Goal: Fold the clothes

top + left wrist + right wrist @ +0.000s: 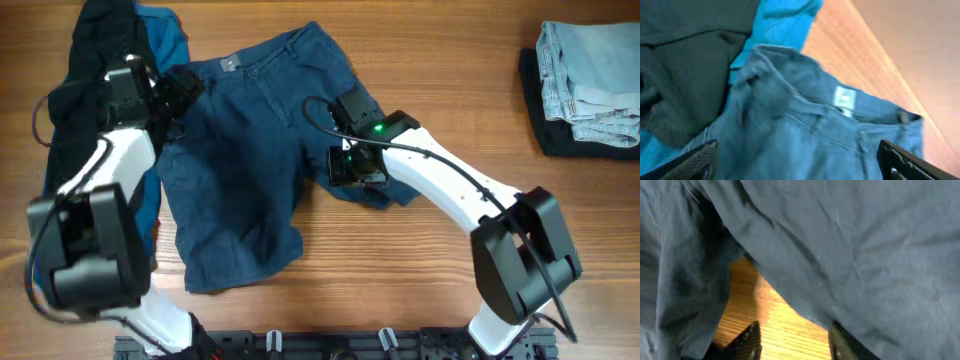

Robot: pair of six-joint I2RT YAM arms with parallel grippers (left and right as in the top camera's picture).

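Navy-blue shorts lie spread on the wooden table, waistband at the back. My left gripper is open above the waistband's left end; the left wrist view shows the waistband and white label between the wide-apart fingers. My right gripper is partly open and closing low at the crotch and right leg edge; in the right wrist view its fingers stand over bare wood with fabric beside and above them. A black garment and a brighter blue one lie at the back left.
A folded stack of pale denim on a black garment sits at the back right. Bare wood lies in front of the shorts. The arm bases stand along the front edge.
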